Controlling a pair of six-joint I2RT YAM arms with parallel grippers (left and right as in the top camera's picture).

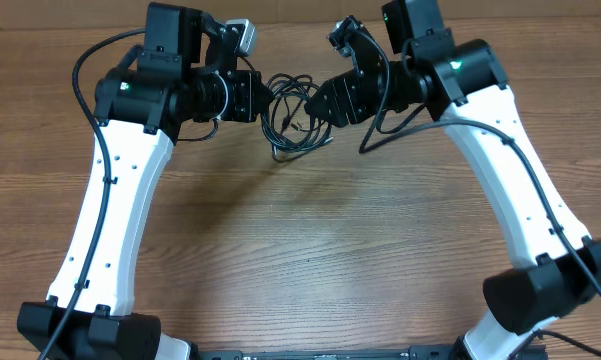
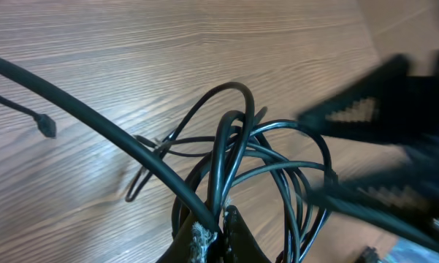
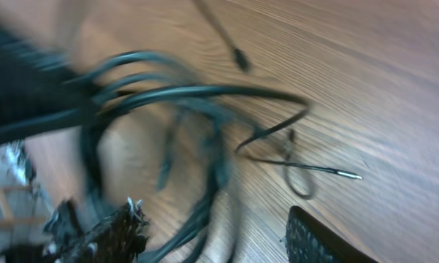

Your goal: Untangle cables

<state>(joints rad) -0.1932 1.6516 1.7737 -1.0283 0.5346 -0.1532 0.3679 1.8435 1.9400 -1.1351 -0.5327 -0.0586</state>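
The cables (image 1: 296, 118) are a small knot of thin black loops at the back middle of the table, hanging between my two grippers. My left gripper (image 1: 267, 100) is shut on them from the left. In the left wrist view its fingertips (image 2: 220, 232) pinch a thick strand at the bottom edge, and the loops (image 2: 237, 146) fan up and to the right. My right gripper (image 1: 316, 107) is at the bundle's right side, open. In the blurred right wrist view its fingers (image 3: 109, 235) stand wide apart and strands (image 3: 204, 197) run down between them. One loose plug end (image 3: 239, 58) hangs above the wood.
The wooden table (image 1: 310, 250) spreads out in front of the bundle. A loose cable tail with a small plug (image 2: 47, 128) hangs above the wood to the left. A thin metal-tipped end (image 3: 347, 174) hangs to the right. Both white arms (image 1: 110, 220) flank the middle.
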